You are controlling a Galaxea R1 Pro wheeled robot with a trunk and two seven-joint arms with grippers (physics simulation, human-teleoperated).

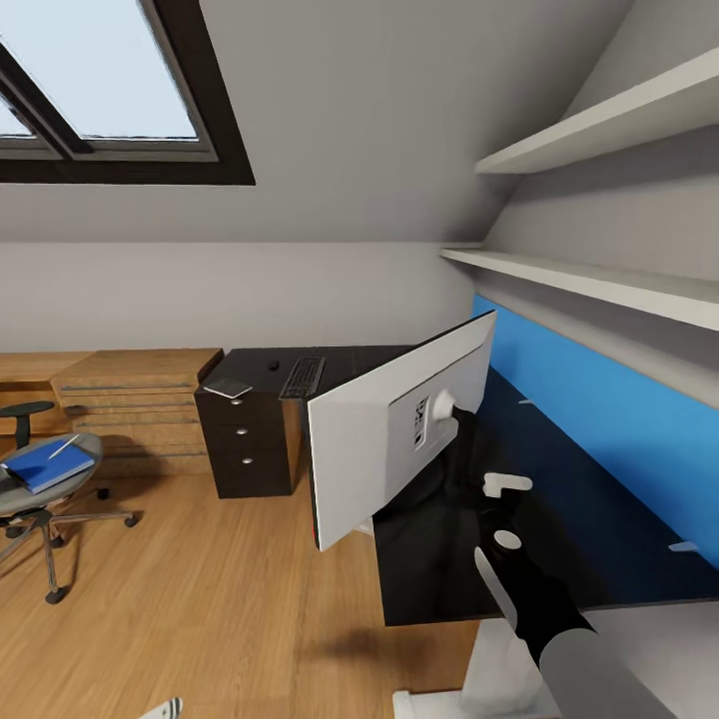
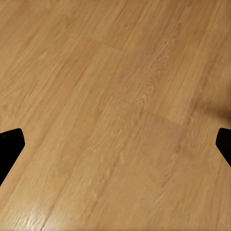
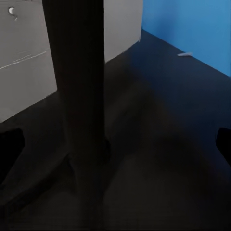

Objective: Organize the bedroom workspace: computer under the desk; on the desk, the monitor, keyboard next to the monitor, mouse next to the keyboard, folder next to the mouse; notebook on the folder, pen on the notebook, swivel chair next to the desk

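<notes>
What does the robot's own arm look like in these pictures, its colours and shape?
In the head view the right arm has a pale grey rounded sleeve, then a black tapered wrist with white patches. In both wrist views the fingertips are plain black wedges. No cables are visible.

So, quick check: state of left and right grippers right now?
Left gripper: open, empty, above the wood floor.
Right gripper: open, holding nothing, at the monitor stand.
</notes>
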